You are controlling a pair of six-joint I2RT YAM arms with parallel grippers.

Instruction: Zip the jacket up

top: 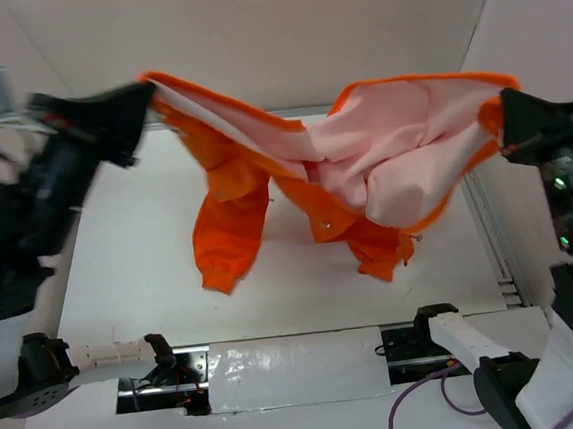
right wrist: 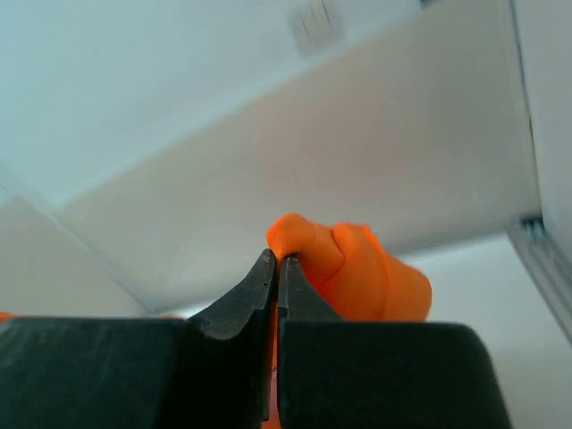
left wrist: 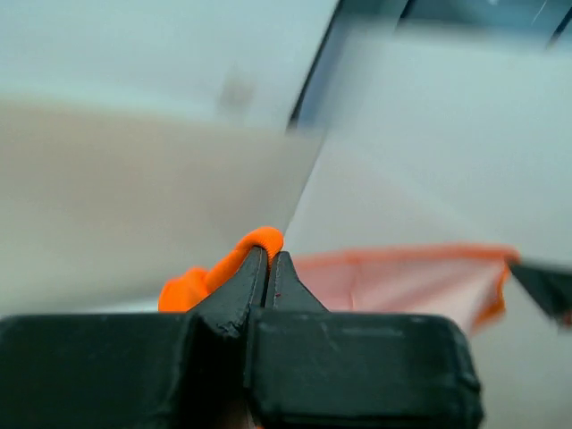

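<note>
The orange jacket (top: pixel 364 183) hangs in the air between my two grippers, stretched wide with its pale pink lining facing the top camera. Its sleeves and lower folds droop above the white table (top: pixel 122 279). My left gripper (top: pixel 148 96) is raised at the upper left, shut on the jacket's orange edge (left wrist: pixel 255 243). My right gripper (top: pixel 504 115) is raised at the right, shut on the opposite orange edge (right wrist: pixel 357 268). A silver snap or zipper part (top: pixel 326 227) shows near the lower middle fold. The zipper line is hidden in the folds.
The white walls of the enclosure (top: pixel 251 37) stand behind and to both sides. A metal rail (top: pixel 488 227) runs along the table's right edge. The arm bases and cables (top: pixel 424 403) sit at the near edge.
</note>
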